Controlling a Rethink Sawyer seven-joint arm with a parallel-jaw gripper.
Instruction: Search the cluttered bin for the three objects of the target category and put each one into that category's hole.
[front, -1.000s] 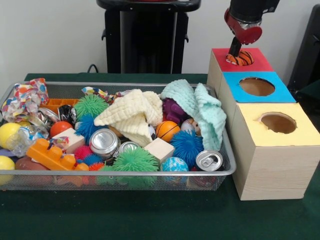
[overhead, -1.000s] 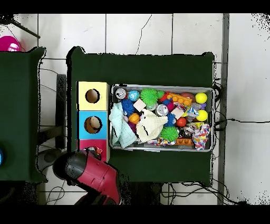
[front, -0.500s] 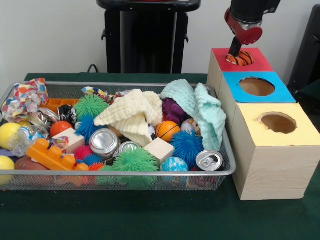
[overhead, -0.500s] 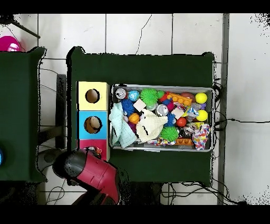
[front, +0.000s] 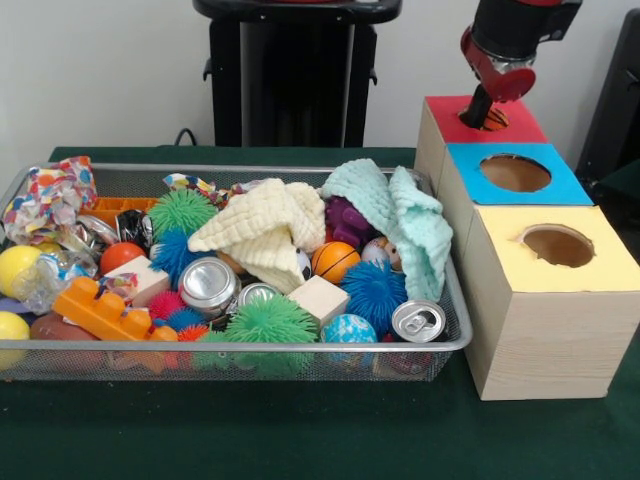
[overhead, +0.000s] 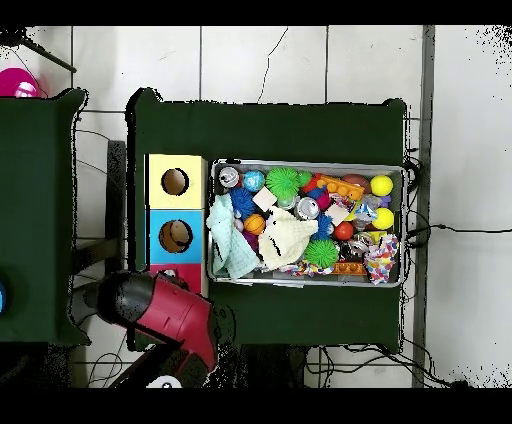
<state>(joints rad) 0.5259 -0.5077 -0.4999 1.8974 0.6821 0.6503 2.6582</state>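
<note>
Nearest the front edge of the green table (front: 300, 440), a wide wire bin (front: 250, 345) is sitting full of clutter: a soda can (front: 417, 320) at its near right corner, spiky rubber balls, a wooden block, an orange toy brick (front: 100, 312) near the left, a small basketball (front: 334, 261), and a cream cloth (front: 268, 232) and a mint cloth (front: 405, 222) draped over the middle and right. No soft animal is showing among the bin's contents in either view; any remaining one may be lying under the cloths.

Along the table's right edge a wooden box (front: 530, 330) is standing with three openings: yellow nearest, blue in the middle, red at the far end.

At that far end, the red hole (front: 482, 118) is holding the orange tiger-striped plush (front: 494, 120), only partly sunk in. The gripper (front: 482, 106) is hanging over it from above, its tip at or just above the toy; whether its fingers are parted or pinched cannot be told.

This looks like the drop-off step for one plush. The next move likely calls for making sure the toy falls fully through, then returning to the bin and lifting cloths aside.

The front view is showing the tiger stripes and the gripper tip. The overhead view is hiding both beneath the red arm (overhead: 165, 315), but is showing the bin's full layout
</note>
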